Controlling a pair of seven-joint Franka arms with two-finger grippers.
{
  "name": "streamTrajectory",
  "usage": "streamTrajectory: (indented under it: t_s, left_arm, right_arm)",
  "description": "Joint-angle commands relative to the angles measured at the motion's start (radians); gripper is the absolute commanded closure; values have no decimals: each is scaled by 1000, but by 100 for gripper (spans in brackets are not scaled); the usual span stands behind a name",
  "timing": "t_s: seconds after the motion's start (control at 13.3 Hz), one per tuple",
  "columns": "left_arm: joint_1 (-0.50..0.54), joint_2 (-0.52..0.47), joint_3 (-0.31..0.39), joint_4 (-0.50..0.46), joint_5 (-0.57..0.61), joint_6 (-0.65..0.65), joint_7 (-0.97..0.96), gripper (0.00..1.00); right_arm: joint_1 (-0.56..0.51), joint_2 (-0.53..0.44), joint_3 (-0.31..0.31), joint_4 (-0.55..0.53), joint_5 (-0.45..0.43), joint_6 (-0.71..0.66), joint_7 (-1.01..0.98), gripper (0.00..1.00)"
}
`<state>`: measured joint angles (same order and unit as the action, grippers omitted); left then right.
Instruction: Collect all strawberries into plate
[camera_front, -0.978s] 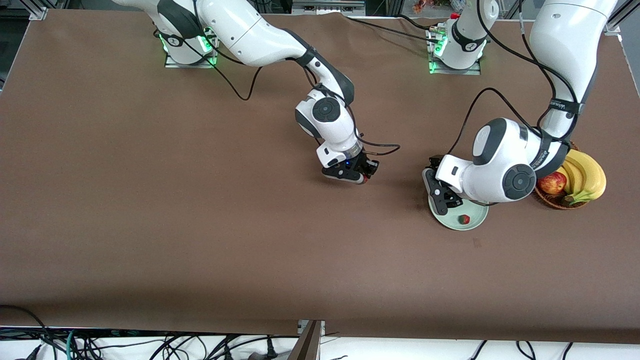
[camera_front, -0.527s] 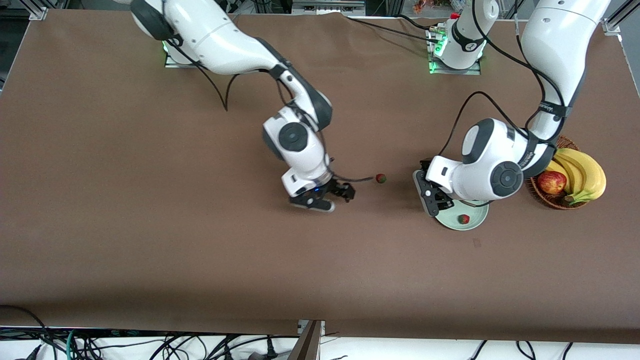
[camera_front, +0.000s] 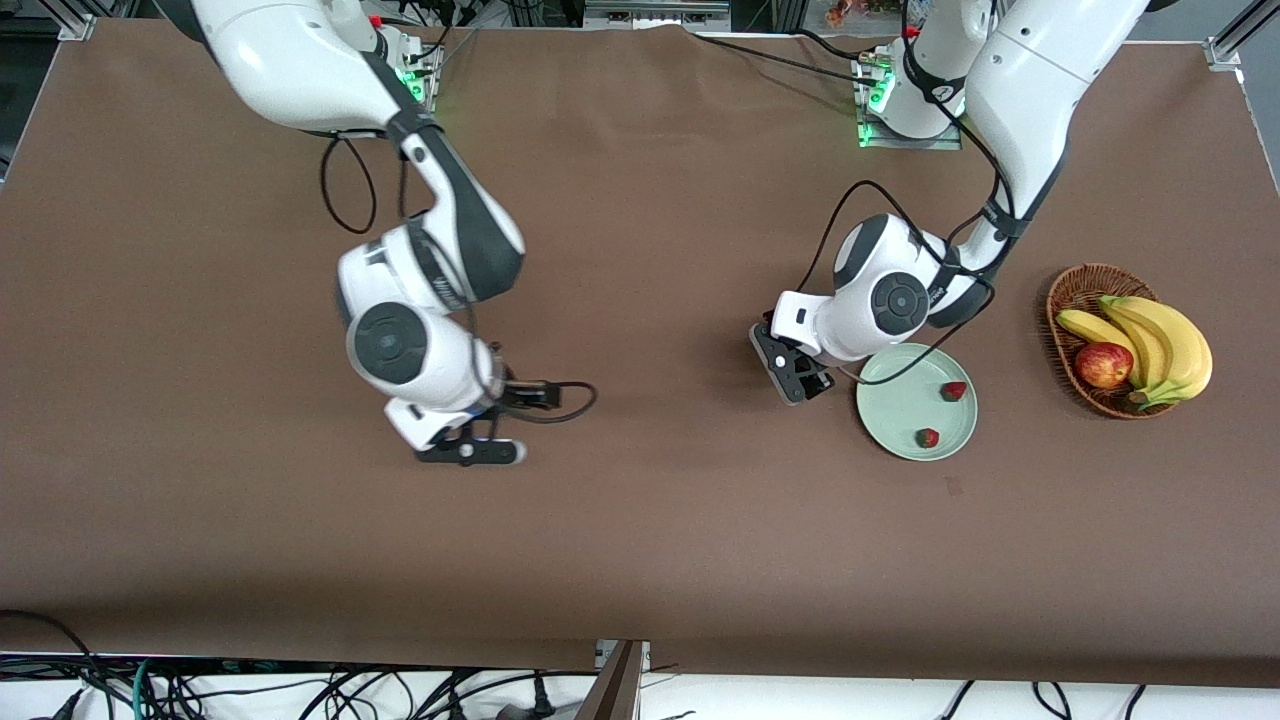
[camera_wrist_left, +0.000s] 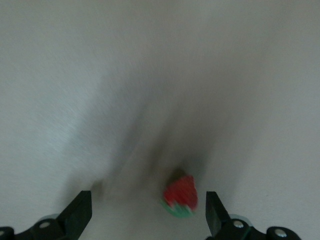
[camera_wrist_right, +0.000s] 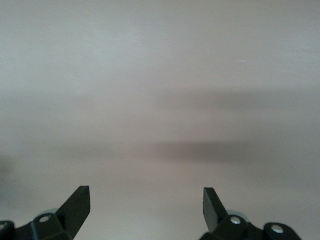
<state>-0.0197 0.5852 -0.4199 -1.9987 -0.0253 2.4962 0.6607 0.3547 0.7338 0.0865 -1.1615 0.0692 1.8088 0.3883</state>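
Two strawberries (camera_front: 955, 390) (camera_front: 928, 437) are lying in the plate (camera_front: 900, 405), which sits toward the left arm's end of the table, roughly midway between the base edge and the camera edge.

My left pincer (camera_front: 792, 372) is hanging spread wide over the third berry (camera_wrist_left: 181, 196), which is resting on bare cloth just off the plate's rim. My judgement: the fingers are straddling it for a pickup, since it is the last one out.

My right pincer (camera_front: 470, 442) is drawing away over bare cloth mid-table, fingers apart and holding nothing.

A basket (camera_front: 1075, 283) with bananas (camera_front: 1165, 340) and an apple (camera_front: 1103, 365) is sitting beside the plate, toward that end's edge. Nothing is blocking the short carry.
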Motion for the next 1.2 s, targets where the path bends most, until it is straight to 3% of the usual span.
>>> streamTrajectory:
  t_s: [0.0, 0.15, 0.38, 0.6, 0.68, 0.83, 0.9, 1.05, 1.13]
  left_arm:
    - [-11, -85, -5, -84, 1, 20, -131, 0]
    - [-48, -123, -4, -120, 1, 20, -249, 0]
    - [-68, -88, -2, -121, 14, 85, -254, 0]
    - [-65, -61, 3, -120, 160, 96, -265, 3]
    - [-65, -56, 3, -120, 169, 110, -265, 17]
    - [-71, -42, 4, -112, 176, 119, -265, 62]
    - [-71, -39, 4, -106, 176, 119, -265, 78]
    - [-60, -41, 4, -103, 176, 119, -254, 99]
    - [-57, -45, 6, -98, 176, 118, -251, 100]
  right_arm:
    - [-81, -76, 13, -27, -9, -139, -124, 0]
    - [-147, -141, 13, -29, -17, -248, -166, 0]
    - [-233, -285, 15, -107, -80, -327, -218, 0]
    - [-275, -451, 15, -207, -117, -414, -221, 0]
    - [-278, -488, 15, -219, -127, -443, -221, 0]
    - [-310, -549, 15, -248, -127, -463, -229, 0]
    - [-315, -582, 15, -273, -123, -459, -224, 0]
    - [-315, -646, 21, -338, -131, -453, -221, 0]
    - [-315, -658, 22, -348, -126, -457, -232, 0]
